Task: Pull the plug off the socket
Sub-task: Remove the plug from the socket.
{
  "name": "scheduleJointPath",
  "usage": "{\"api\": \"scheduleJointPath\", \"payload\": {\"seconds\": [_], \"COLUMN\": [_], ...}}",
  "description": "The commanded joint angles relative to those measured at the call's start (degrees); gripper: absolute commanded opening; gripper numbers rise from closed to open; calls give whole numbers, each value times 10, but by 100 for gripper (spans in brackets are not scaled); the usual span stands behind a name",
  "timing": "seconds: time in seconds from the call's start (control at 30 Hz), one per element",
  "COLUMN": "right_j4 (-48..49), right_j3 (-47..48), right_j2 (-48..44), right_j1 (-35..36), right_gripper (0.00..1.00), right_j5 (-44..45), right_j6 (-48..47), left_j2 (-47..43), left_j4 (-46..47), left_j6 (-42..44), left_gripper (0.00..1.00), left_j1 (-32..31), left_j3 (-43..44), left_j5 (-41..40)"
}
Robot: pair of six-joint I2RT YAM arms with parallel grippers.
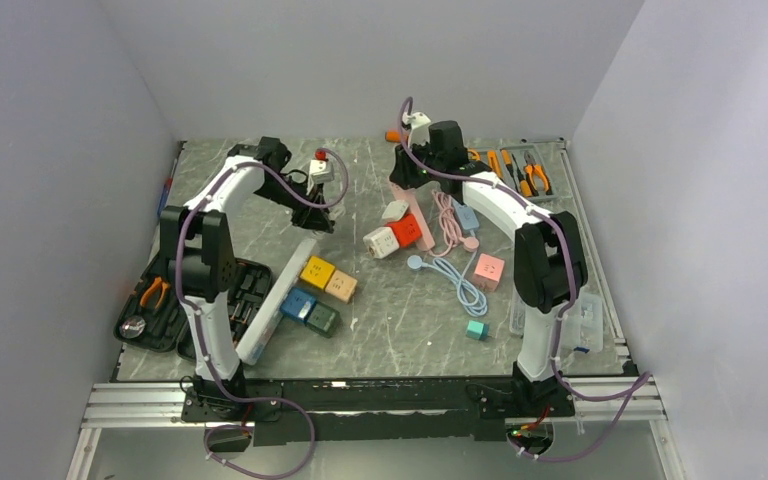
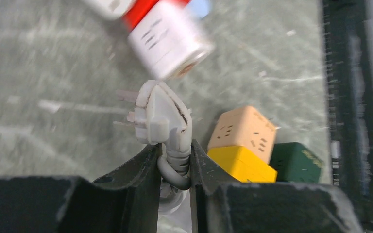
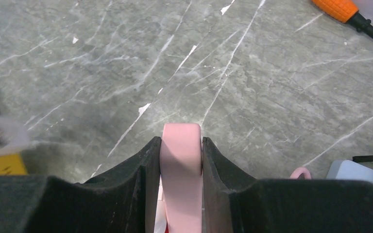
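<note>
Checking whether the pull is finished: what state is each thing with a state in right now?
Plug: out of any socket, prongs bare.
Left end effector: shut on the plug's cable neck.
Right end effector: shut on the pink power strip.
Pink power strip: clamped between the fingers.
Tool case: open.
Blue cable: coiled, lying loose.

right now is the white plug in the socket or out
Out: the left wrist view shows the white plug with its pins bare, none inside the red-and-white socket cube.
</note>
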Motion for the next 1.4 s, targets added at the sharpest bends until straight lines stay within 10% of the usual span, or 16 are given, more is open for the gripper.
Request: {"api": "scheduleJointPath", "payload": {"seconds": [0.0, 0.43, 0.6, 0.67, 1.37], "right_j4": [48, 64, 48, 46, 20], "right_j3": [-4, -38, -40, -44, -20], "right_j2": [-66, -130, -136, -140, -195], "right_j1": [-3, 5, 16, 19, 60], "right_gripper": [0, 0, 0, 0, 0], "right_j5": [-49, -84, -66, -57, 62], "right_j6": [41, 76, 72, 72, 66], "left_j2": [-23, 87, 107, 92, -188], "left_j4": [298, 358, 324, 339, 444], "left_j6": [-242, -388, -369, -360, -575], "left_gripper": [0, 17, 63, 97, 99], "left_j1": [8, 1, -14, -17, 1], "left_j3": [-40, 57, 78, 55, -132], "left_j5": [-118, -282, -301, -298, -34]}}
